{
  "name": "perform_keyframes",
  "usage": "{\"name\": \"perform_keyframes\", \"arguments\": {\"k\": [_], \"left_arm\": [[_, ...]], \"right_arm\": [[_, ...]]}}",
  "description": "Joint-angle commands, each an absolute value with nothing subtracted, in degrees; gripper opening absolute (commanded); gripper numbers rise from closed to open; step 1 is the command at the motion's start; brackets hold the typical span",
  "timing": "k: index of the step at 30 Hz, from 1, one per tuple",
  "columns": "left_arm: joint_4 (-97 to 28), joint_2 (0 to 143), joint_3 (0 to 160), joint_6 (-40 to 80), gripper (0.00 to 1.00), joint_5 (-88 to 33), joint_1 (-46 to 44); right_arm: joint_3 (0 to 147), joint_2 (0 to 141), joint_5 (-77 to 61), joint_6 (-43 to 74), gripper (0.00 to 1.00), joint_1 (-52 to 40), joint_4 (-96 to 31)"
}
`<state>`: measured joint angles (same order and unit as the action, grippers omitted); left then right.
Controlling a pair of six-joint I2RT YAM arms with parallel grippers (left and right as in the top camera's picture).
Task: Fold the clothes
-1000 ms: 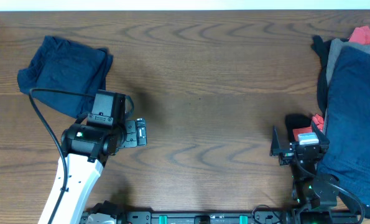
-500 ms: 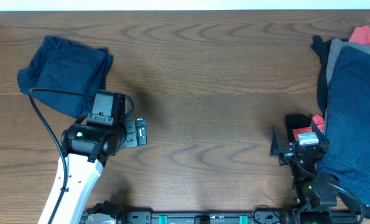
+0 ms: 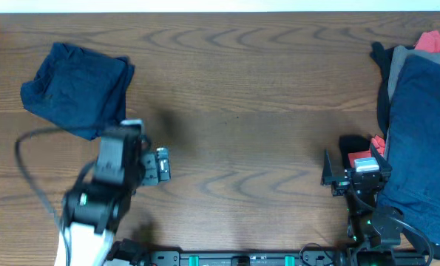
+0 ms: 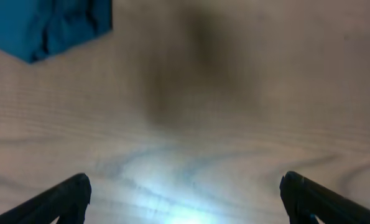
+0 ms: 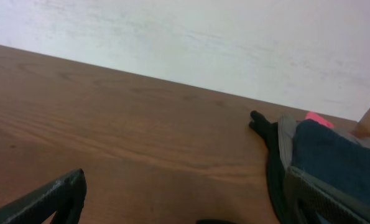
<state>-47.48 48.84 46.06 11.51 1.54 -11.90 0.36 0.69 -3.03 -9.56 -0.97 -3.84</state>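
Note:
A folded plain navy garment (image 3: 75,87) lies at the far left of the wooden table; its corner shows at the top left of the left wrist view (image 4: 41,25). My left gripper (image 3: 160,164) is open and empty over bare wood, right of and nearer than that garment; its fingers stand wide apart (image 4: 185,186). A pile of clothes (image 3: 419,140) lies at the right edge: navy on top, with grey, black and red pieces at its far end. My right gripper (image 3: 353,164) is open and empty at the pile's left edge, with the pile beside its right finger (image 5: 324,149).
The brown wooden table (image 3: 249,96) stretches between the two garment spots. A pale wall (image 5: 203,37) rises beyond the far edge. The arm bases and a black rail (image 3: 242,258) run along the front edge.
My left arm has swung back toward the front left and shows motion blur; its gripper shifted slightly left. The right arm and both garment spots have not moved.

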Motion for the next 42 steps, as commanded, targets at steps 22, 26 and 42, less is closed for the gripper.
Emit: {"name": "perform_keyframes", "arguments": {"k": [22, 26, 42], "left_arm": [[2.33, 4.45, 3.7, 2.46, 0.98, 1.69, -2.79], [5.3, -0.01, 0.21, -2.46, 0.98, -1.34, -2.79], [-3.81, 0.1, 0.23, 1.8, 0.98, -3.86, -2.81]], "right_arm": [[0.32, 0.43, -2.83, -10.35, 0.99, -0.49, -4.1], [0.32, 0.43, -2.83, -10.35, 0.99, -0.49, -4.1], [0.32, 0.43, -2.83, -10.35, 0.99, -0.49, -4.1]]}}
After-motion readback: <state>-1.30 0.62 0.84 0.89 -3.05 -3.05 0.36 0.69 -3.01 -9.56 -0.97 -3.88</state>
